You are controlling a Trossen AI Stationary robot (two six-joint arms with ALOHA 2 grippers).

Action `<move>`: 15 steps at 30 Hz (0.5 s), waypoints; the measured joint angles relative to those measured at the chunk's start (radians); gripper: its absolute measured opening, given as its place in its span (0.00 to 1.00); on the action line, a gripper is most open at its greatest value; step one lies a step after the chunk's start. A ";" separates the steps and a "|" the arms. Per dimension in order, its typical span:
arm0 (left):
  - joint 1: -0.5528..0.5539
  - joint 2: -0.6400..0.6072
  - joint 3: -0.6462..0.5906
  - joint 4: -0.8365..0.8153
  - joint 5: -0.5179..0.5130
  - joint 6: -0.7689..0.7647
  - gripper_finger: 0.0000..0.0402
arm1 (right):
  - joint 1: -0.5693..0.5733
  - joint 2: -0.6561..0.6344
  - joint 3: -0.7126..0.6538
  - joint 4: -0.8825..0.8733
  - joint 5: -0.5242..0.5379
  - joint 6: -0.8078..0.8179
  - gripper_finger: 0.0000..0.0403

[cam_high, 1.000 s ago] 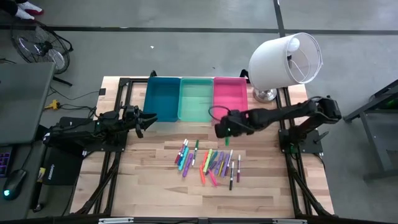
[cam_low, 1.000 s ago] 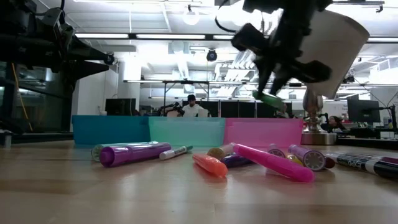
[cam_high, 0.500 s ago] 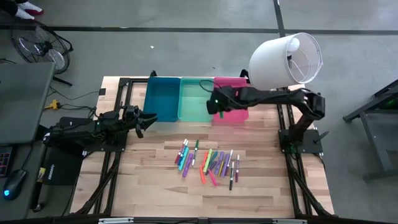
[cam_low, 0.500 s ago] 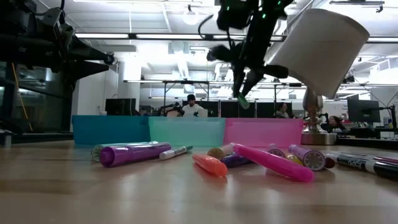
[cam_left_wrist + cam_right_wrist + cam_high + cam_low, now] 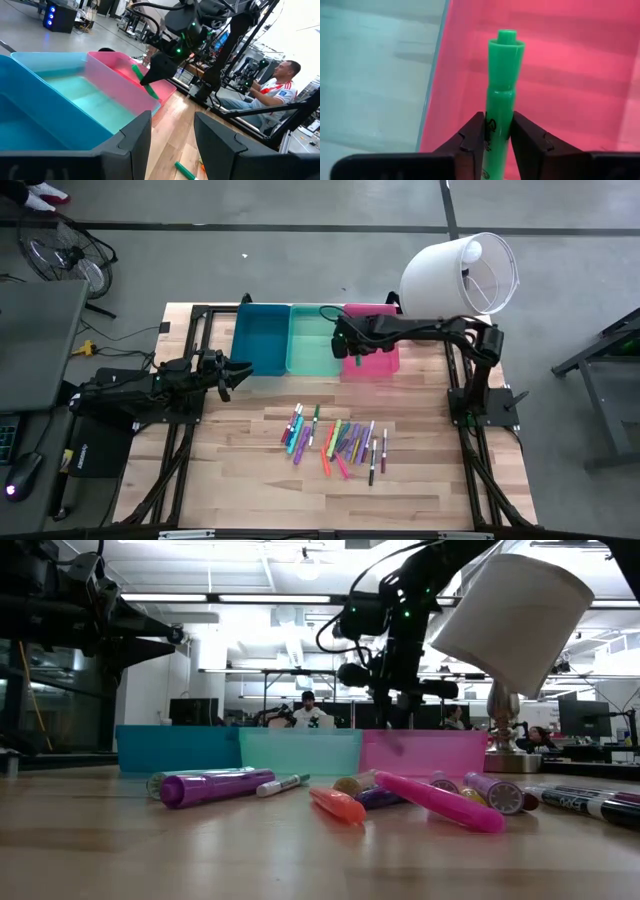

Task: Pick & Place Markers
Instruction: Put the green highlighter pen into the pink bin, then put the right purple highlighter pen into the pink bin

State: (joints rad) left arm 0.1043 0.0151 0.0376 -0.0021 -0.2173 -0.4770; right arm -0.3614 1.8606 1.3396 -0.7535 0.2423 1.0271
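Three bins sit in the high view; the right end effector hovers over the pink bin. Its wrist view shows it grasping a green marker, with unreadable black print. The left end effector, parted, waits beside the blue bin.

Robotics lab: wooden bench, monitors, seated person.

three bins stand in a row, one blue bin, one mint green bin and one pink bin, two dark arms reach over the table, one white lamp stands by, and roughly twenty markers lie loose.
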 joint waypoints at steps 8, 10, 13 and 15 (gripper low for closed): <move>0.000 0.000 0.000 0.000 0.000 0.000 0.37 | 0.001 0.000 0.000 0.002 -0.007 -0.016 0.26; 0.000 0.000 0.000 0.000 0.000 0.000 0.37 | 0.001 0.000 0.000 0.002 -0.005 -0.017 0.29; 0.000 0.000 0.000 0.000 0.000 0.000 0.37 | 0.001 0.000 0.000 0.002 0.011 -0.015 0.34; 0.000 0.000 0.000 0.000 0.000 0.000 0.37 | 0.003 -0.002 0.000 0.006 0.012 -0.016 0.38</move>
State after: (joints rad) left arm 0.1043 0.0154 0.0376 -0.0021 -0.2173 -0.4767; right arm -0.3584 1.8583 1.3396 -0.7474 0.2539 1.0115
